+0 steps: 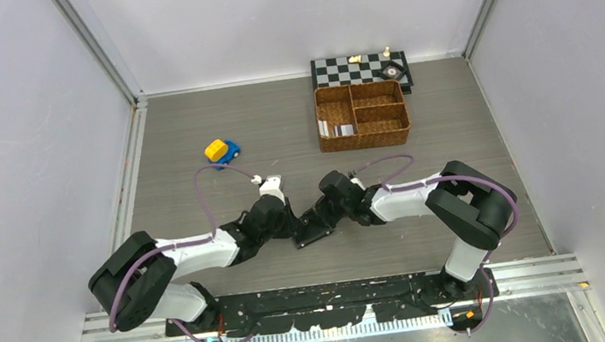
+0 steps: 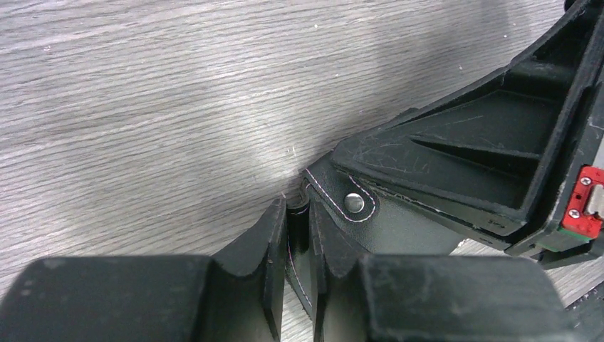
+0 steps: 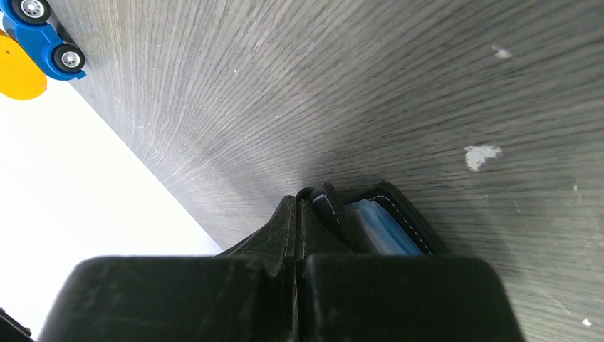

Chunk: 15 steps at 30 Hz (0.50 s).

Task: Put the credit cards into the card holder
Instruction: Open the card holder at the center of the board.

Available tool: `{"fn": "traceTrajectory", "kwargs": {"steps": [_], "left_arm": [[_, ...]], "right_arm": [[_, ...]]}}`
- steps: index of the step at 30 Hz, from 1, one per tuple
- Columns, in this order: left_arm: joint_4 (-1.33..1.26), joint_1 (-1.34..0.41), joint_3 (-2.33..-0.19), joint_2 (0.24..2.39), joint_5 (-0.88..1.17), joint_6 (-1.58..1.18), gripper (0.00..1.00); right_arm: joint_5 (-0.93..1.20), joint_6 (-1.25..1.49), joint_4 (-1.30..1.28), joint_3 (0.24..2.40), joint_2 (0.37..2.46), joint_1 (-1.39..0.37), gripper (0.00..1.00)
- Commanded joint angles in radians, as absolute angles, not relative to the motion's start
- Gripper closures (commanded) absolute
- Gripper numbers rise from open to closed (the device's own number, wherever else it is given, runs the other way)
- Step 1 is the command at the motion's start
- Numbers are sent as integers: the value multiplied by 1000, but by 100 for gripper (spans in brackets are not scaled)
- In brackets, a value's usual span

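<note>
The wallet (image 1: pixel 313 230) is held up at the near middle of the table (image 1: pixel 191 132). One leather flap is clamped narrowly by the left gripper (image 2: pixel 298 217), and another by the tightly closed right gripper (image 3: pixel 297 214). If the flaps are pulled unevenly, the leather could slip free or the clear sleeves (image 3: pixel 381 228) could be strained. The cards (image 1: pixel 335 127) appear to lie in the basket (image 1: pixel 364 140).

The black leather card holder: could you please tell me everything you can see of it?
The small black leather card holder has white stitching, a silver snap on its tab and pale blue clear sleeves inside. Partly open over the grey wood-grain table, it is pinched by the left gripper and the right gripper.
</note>
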<state>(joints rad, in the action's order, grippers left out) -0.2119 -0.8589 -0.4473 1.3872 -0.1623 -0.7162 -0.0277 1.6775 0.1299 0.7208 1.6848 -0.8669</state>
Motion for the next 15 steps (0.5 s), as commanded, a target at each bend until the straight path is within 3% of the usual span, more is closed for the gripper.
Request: {"fn": "traceTrajectory", "kwargs": {"steps": [1,15], "left_arm": [[-105,-925,-380,1443,-58,-692,94],[-116,-979,-395,1463,-80,-657,94]], "right_arm": [[-122,1731,124,775,1662,-876,99],[-183,1769,57,841,1660,-892,99]]}}
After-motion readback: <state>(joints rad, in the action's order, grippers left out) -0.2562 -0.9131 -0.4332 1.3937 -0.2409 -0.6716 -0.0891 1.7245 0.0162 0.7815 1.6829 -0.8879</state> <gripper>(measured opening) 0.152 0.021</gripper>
